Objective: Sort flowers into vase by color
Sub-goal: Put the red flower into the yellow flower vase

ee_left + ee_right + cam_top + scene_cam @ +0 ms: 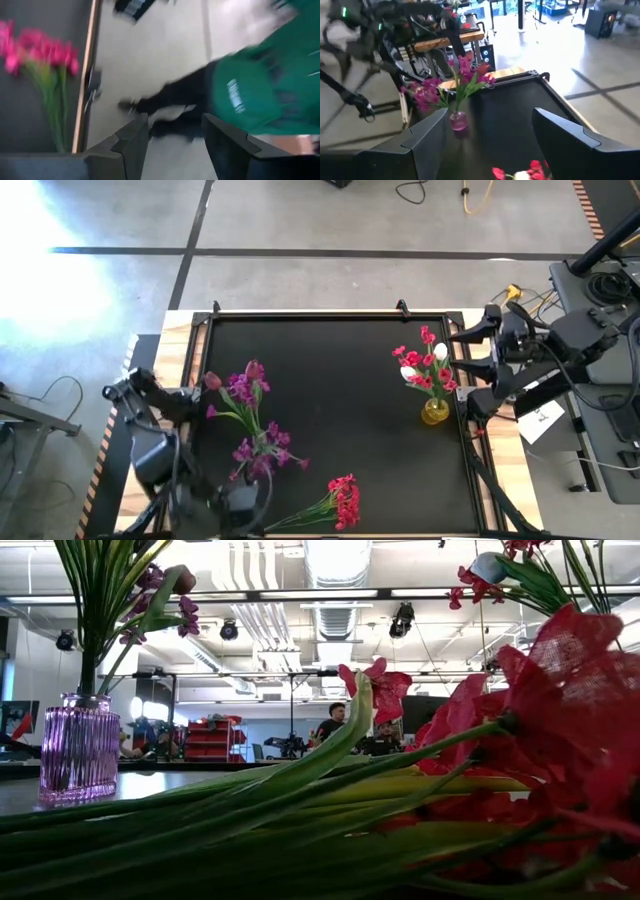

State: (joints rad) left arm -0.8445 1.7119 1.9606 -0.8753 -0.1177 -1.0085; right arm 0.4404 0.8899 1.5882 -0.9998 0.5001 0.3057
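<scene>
— Purple flowers (250,405) on the left?
— Yes, standing in the purple vase (78,752) on the black mat (340,410). The left gripper (172,135) sits off the mat's left edge, fingers apart, holding nothing.
— And the middle?
— A red bunch (338,502) lies flat near the front edge.
— The right?
— Red and white flowers (427,368) fill the yellow vase (434,413); the right gripper (487,137) waits beside it, jaws wide and empty.

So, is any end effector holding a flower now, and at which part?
No. The left end effector is open with only floor between its fingers, and the right end effector is open and empty. The red flowers lie loose on the table.
</scene>
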